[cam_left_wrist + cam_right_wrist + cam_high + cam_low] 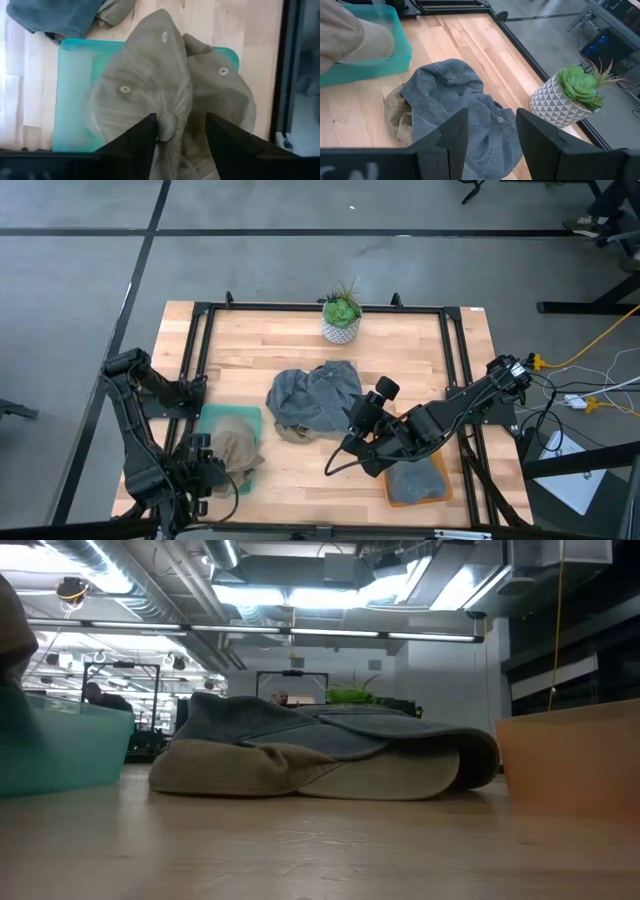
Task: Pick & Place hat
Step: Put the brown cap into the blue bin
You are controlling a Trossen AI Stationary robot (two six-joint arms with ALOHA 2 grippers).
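My left gripper (181, 131) hangs over the teal bin (212, 416) at the near left of the table, its fingers (142, 135) parted over the crown of a khaki cap (165, 95), right at the top button. The cap is soft washed cotton, crumpled, with small stitched eyelets, and it droops over the bin's near right corner, so part of it lies outside the rim.

That overhang is my first worry: with the cap loose here, I judge the limp cloth could slump over the thin plastic wall and slide onto the wooden table (250, 345). A pinch on too little fabric might also slip.

My right gripper (490, 135) hovers with its fingers parted above the pile at mid table: grey denim caps (465, 107) on top of another khaki cap (395, 117), its edge poking out on the near left side. They overlap, so I expect a grab could lift two at once or drag the whole heap.

An orange bin (415, 485) at the near right already holds a grey cap. Far back stands a potted succulent (342, 317) in a white faceted pot, stiff and light-looking; a wide swing could knock it over.
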